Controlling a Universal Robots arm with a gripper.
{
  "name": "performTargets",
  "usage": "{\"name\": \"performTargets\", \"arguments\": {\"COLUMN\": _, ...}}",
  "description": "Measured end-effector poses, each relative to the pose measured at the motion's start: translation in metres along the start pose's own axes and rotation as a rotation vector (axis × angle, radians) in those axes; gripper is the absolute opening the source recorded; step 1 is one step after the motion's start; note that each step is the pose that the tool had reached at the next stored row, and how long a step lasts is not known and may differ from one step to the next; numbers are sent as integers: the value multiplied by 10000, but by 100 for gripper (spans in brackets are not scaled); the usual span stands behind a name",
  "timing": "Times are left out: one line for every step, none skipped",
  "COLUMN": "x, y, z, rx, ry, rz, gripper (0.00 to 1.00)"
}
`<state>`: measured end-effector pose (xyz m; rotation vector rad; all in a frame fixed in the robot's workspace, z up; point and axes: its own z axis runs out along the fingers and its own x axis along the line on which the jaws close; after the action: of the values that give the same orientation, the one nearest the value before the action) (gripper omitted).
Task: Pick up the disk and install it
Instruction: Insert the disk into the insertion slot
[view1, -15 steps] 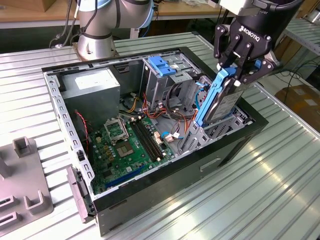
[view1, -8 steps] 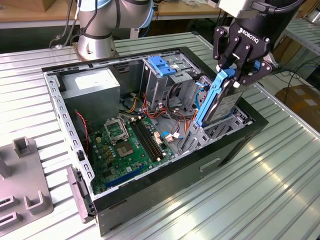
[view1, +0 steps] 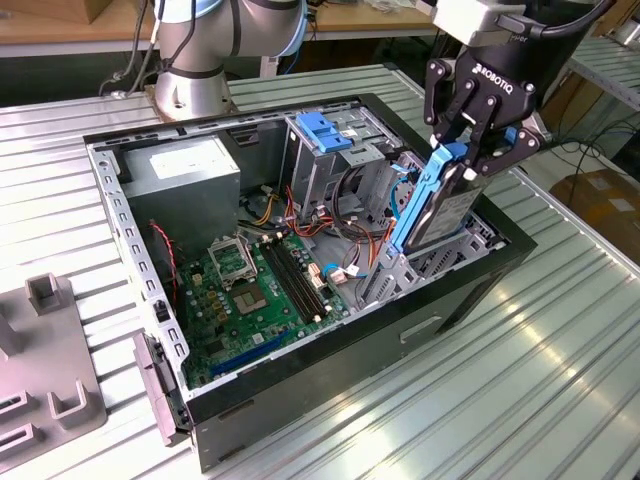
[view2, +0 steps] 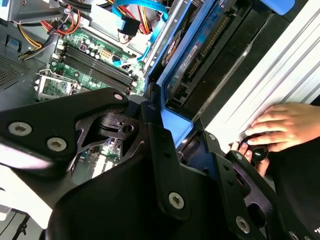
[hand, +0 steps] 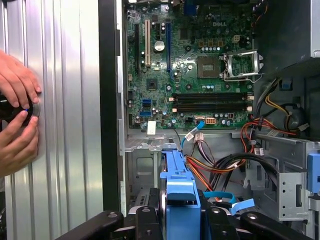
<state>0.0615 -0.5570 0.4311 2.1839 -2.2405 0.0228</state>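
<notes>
Bright, even light is cast from overhead. In the exterior view a soft sheen is carried by the ribbed silver metal table (view1: 540, 390), while the open black computer case (view1: 470, 290) is shadowed inside. In the second wrist view the table is nearly washed out to white, and the black metal claw (view2: 182, 125) is rendered dark, with little detail.

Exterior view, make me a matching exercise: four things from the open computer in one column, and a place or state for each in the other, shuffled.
Things:
1. disk
2. motherboard
3. blue handle
4. grey box with a white sticker

Places or states:
A. lies flat on the floor of the case
B. sits on top of the metal cage
C. held tilted in the pincer
D. fills the case's far corner at the exterior view's left

Pairs: 1-C, 2-A, 3-B, 4-D
</notes>
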Motion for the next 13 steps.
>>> {"name": "performTargets", "arguments": {"x": 0, "y": 0, "z": 5, "rx": 0, "ry": -1, "rz": 0, "gripper": 37}}
{"name": "performTargets", "arguments": {"x": 0, "y": 0, "z": 8, "rx": 0, "ry": -1, "rz": 0, "gripper": 37}}
{"name": "performTargets", "arguments": {"x": 0, "y": 0, "z": 12, "rx": 0, "ry": -1, "rz": 0, "gripper": 37}}
{"name": "performTargets", "arguments": {"x": 0, "y": 0, "z": 18, "rx": 0, "ry": -1, "rz": 0, "gripper": 37}}
{"name": "performTargets", "arguments": {"x": 0, "y": 0, "z": 22, "rx": 0, "ry": 0, "rz": 0, "gripper": 37}}
{"name": "performTargets", "arguments": {"x": 0, "y": 0, "z": 25, "rx": 0, "ry": -1, "rz": 1, "gripper": 37}}
{"name": "performTargets", "arguments": {"x": 0, "y": 0, "z": 28, "rx": 0, "ry": -1, "rz": 0, "gripper": 37}}
{"name": "performTargets", "arguments": {"x": -1, "y": 0, "z": 30, "rx": 0, "ry": -1, "rz": 0, "gripper": 37}}
{"name": "performTargets", "arguments": {"x": 0, "y": 0, "z": 32, "rx": 0, "ry": -1, "rz": 0, "gripper": 37}}
{"name": "performTargets", "arguments": {"x": 0, "y": 0, "z": 34, "rx": 0, "ry": -1, "rz": 0, "gripper": 37}}
{"name": "performTargets", "arguments": {"x": -1, "y": 0, "z": 36, "rx": 0, "ry": -1, "rz": 0, "gripper": 37}}
{"name": "performTargets", "arguments": {"x": -1, "y": 0, "z": 41, "rx": 0, "ry": -1, "rz": 0, "gripper": 37}}
{"name": "performTargets", "arguments": {"x": -1, "y": 0, "z": 45, "rx": 0, "ry": -1, "rz": 0, "gripper": 37}}
